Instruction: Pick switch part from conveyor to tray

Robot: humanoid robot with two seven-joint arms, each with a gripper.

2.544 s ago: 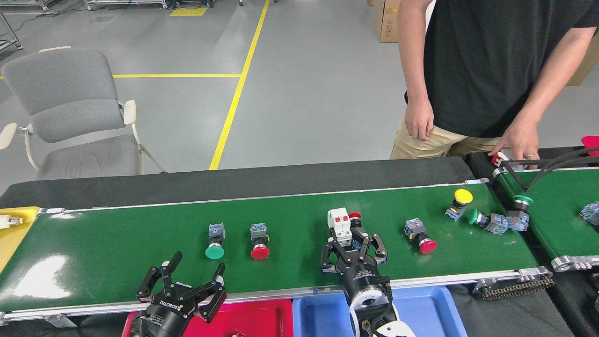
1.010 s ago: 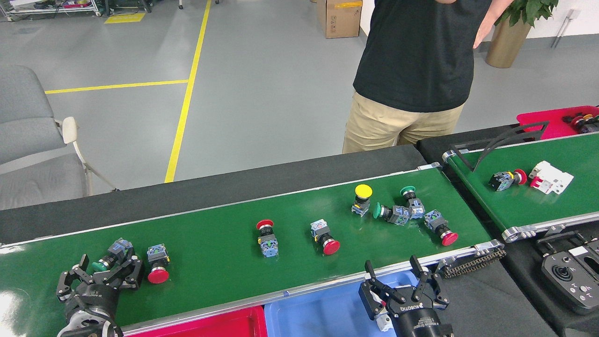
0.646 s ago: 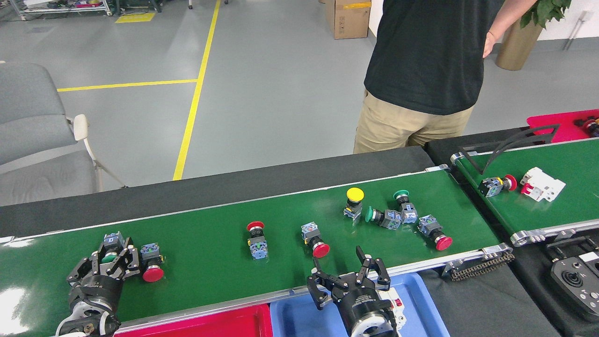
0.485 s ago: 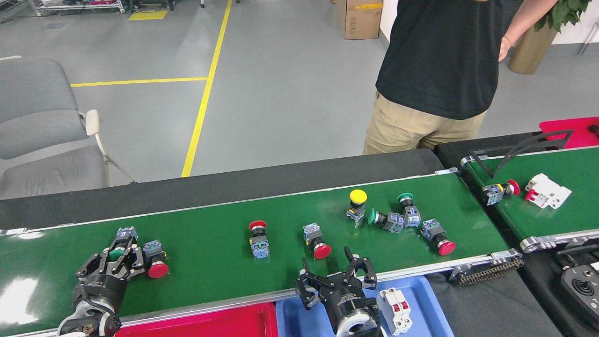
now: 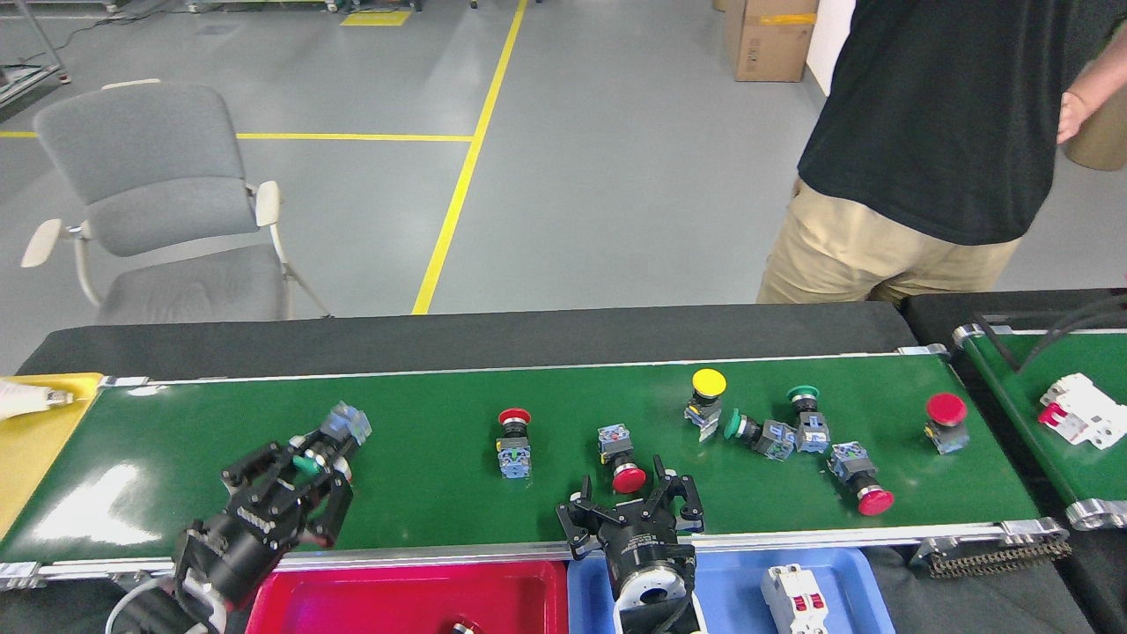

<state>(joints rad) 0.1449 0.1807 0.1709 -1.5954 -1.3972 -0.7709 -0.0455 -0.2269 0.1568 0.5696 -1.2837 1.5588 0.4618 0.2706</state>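
green push-button switch (image 5: 327, 447) is sitting in the left pincer (image 5: 295, 480), fingers closed around it, the grey-blue contact block end poking out past the fingertips toward the upper right, over the left part of the conveyor (image 5: 423, 493). it's lifted off the belt.

right pincer (image 5: 629, 511) is spread wide with nothing in it, hanging over the near rail of the belt, just this side of a red mushroom-button switch (image 5: 621, 458). more parts lie along the belt: another red-capped switch (image 5: 513, 433) lying down to the left of that one, a yellow button (image 5: 706, 398), two green-capped ones (image 5: 775, 427) touching each other, a red one (image 5: 858, 480) lying on its side near the front rail, and one more red cap (image 5: 945, 421) near the right end.

below the belt there's a red tray (image 5: 352, 608) under the left arm and a blue tray (image 5: 845, 586) with a white circuit breaker (image 5: 795, 600) in it. second breaker (image 5: 1079, 409) is on the short belt at the right. a person (image 5: 916, 158) in a black shirt stands behind the surface, and a grey chair (image 5: 158, 202) is back left.
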